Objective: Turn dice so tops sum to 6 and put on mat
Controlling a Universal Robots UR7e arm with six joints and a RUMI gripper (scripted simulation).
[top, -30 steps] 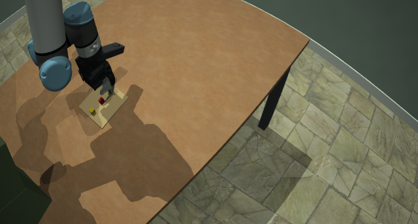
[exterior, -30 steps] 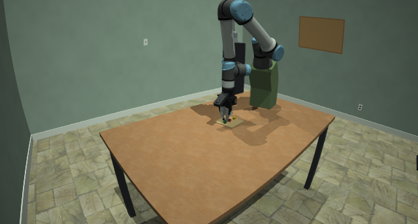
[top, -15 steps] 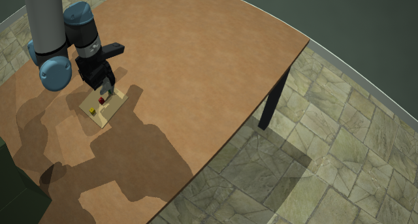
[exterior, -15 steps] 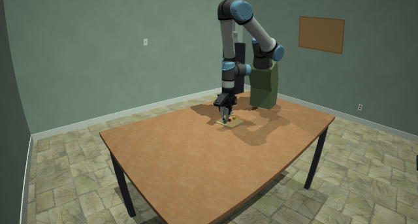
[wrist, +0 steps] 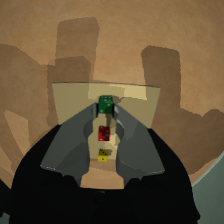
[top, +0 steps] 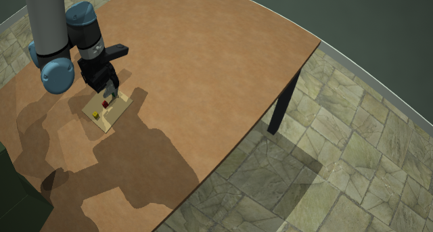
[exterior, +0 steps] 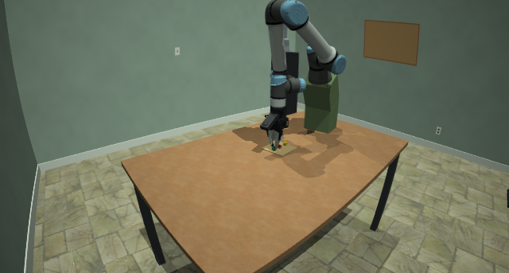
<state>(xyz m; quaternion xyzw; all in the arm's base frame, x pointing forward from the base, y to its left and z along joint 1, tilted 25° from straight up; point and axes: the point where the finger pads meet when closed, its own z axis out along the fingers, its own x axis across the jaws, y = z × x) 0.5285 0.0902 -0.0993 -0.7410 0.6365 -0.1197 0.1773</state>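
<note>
My gripper [top: 113, 95] [exterior: 274, 147] [wrist: 105, 104] is shut on the green die [wrist: 105, 103], low at the mat's far end in the wrist view. Whether the die touches the mat is hard to tell. The red die [top: 105, 104] [exterior: 280, 146] [wrist: 104, 133] sits on the beige mat [top: 119, 107] [exterior: 283, 153] [wrist: 70, 102], near its middle, apart from the green one. The yellow die [top: 95, 115] [exterior: 285, 143] [wrist: 103, 158] sits on the mat beyond the red one, nearer the robot's base. The pips are too small to read surely.
The mat lies on the brown table [top: 210, 73] [exterior: 238, 193]. The green robot pedestal [top: 20, 198] [exterior: 321, 110] stands at the table's end, on the yellow die's side. The arm's shadows fall across the mat and table.
</note>
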